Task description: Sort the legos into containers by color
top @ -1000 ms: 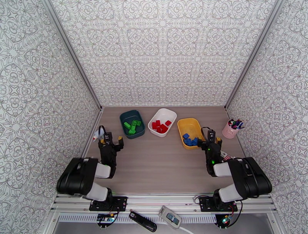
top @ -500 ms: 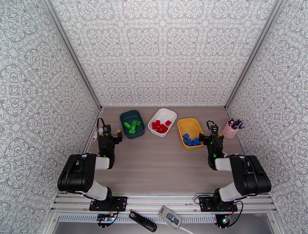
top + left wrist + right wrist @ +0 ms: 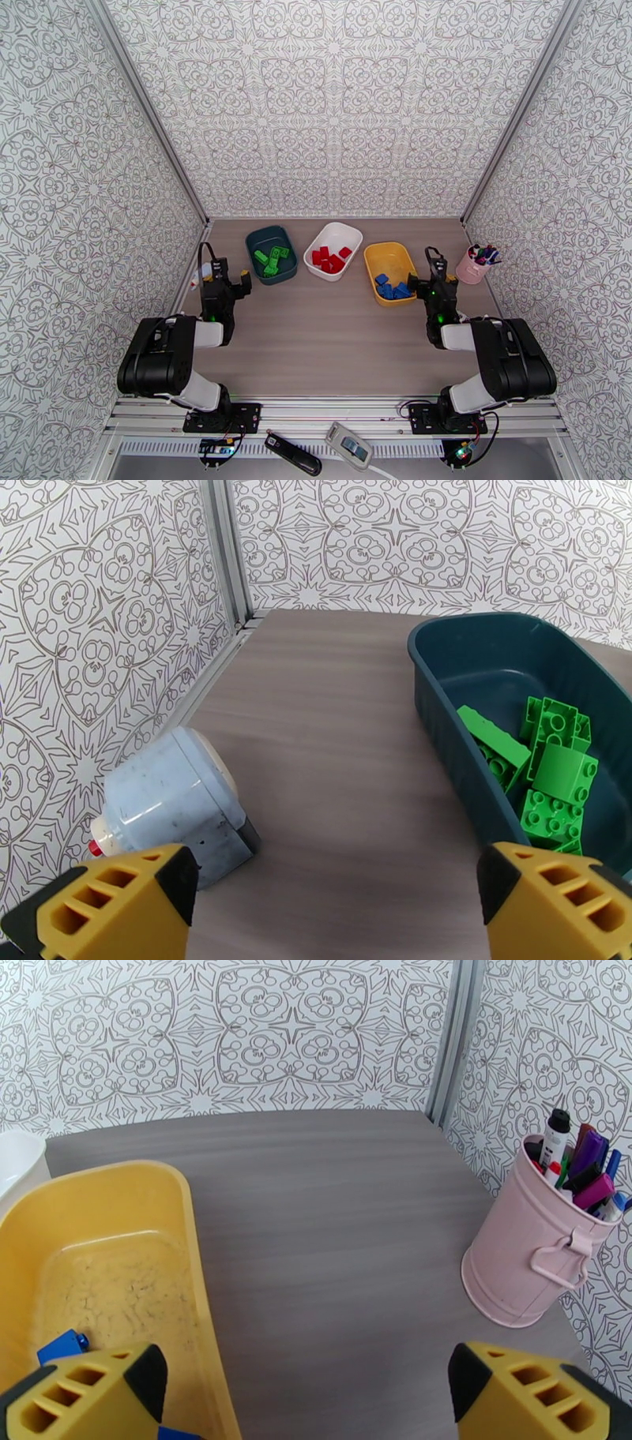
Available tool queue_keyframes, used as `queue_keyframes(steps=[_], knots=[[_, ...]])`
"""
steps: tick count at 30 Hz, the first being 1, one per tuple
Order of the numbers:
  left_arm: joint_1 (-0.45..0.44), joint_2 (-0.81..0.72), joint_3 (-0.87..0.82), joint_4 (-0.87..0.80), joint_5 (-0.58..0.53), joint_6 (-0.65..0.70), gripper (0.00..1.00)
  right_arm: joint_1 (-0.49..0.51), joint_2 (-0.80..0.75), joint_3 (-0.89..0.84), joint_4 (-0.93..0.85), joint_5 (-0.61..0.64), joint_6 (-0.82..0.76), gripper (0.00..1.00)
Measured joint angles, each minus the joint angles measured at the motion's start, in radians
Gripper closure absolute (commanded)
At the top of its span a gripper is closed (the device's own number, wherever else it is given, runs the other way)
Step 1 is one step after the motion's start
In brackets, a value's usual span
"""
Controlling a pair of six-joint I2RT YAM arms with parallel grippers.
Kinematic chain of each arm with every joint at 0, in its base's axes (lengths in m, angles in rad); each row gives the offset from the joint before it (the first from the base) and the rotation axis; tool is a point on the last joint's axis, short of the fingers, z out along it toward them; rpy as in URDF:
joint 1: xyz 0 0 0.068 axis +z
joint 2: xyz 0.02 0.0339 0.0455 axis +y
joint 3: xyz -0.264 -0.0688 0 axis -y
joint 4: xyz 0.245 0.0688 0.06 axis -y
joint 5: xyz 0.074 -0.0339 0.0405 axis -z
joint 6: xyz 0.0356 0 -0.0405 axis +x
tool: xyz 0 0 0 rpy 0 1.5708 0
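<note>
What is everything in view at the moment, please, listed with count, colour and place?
teal tub: one, dark teal, leftmost on table
white tub: one, white, middle
yellow tub: one, yellow, right of white
green legos: several, green, in teal tub
red legos: several, red, in white tub
blue legos: several, blue, in yellow tub
pen cup: one, pink, holding markers, table's right edge
cylindrical device: one, pale grey, table's left edge
left claw: one, yellow-tipped, open, near teal tub
right claw: one, yellow-tipped, open, near yellow tub

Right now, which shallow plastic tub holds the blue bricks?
The yellow plastic tub, rightmost in the row; the dark teal tub holds green bricks, the white tub red ones.
</note>
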Motion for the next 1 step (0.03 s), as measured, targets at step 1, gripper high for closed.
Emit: queue_keyframes(steps=[1], knots=[[0.000,0.000,0.000,-0.001,0.000,0.000,0.01,0.000,0.000,0.000,0.000,0.000,0.000,0.01]])
